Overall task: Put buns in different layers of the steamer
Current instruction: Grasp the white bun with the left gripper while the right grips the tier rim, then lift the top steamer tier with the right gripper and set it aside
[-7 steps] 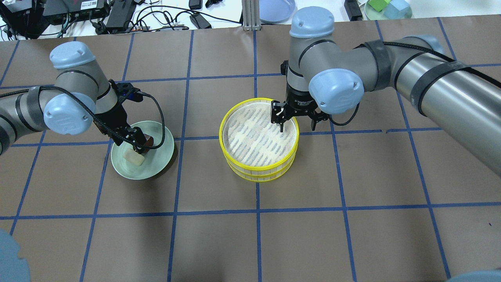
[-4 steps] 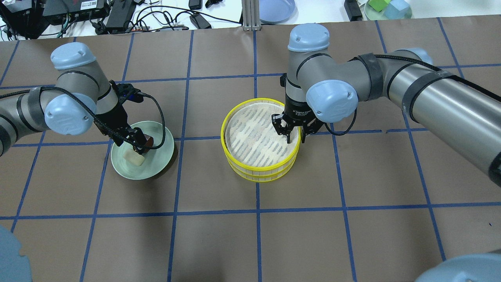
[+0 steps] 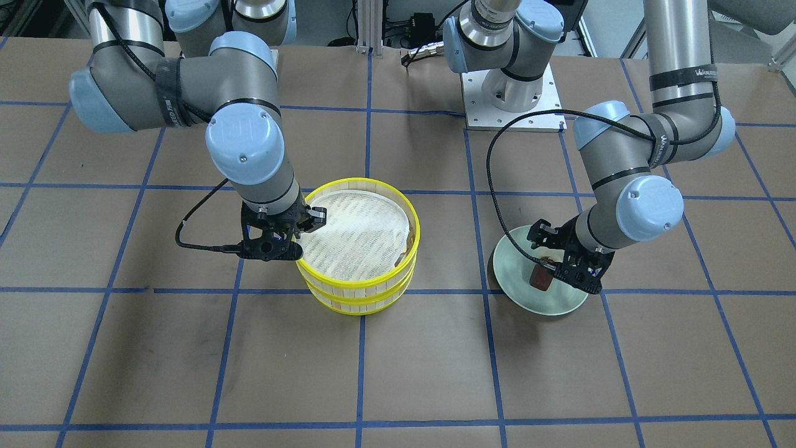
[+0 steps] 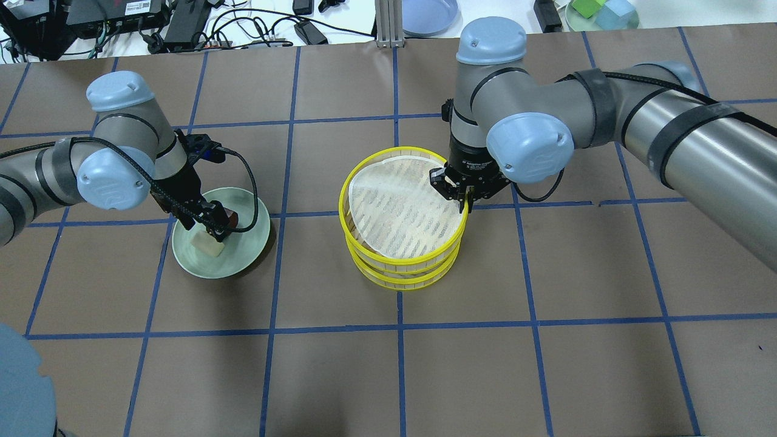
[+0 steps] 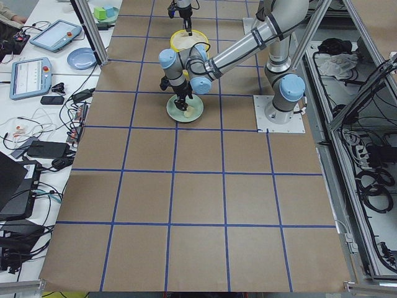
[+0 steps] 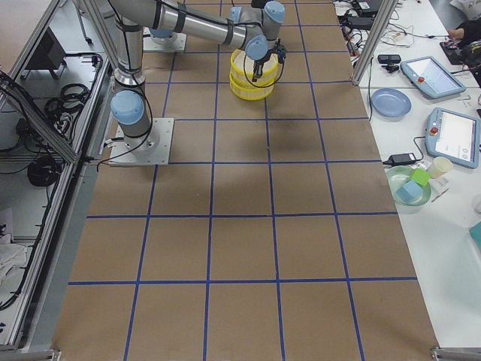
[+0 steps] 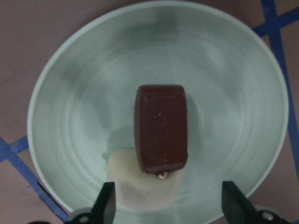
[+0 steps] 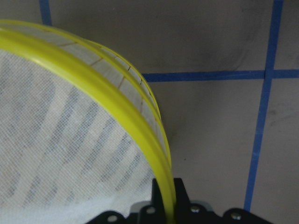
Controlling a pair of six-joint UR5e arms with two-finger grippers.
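Right pincer (image 4: 465,205) now tight on layer (image 4: 394,212)

The right gripper (image 4: 465,200) is clamped on the right edge of the top tray's (image 4: 347,182) yellow rim — that tray sits slightly askew over the lower tray (image 4: 400,280). Off to the left, the left gripper (image 4: 213,227) reaches down into the plate (image 4: 252,240), with the brown bun (image 4: 230,217) right at its tips and the white bun (image 4: 207,246) just beside — nearer the camera.
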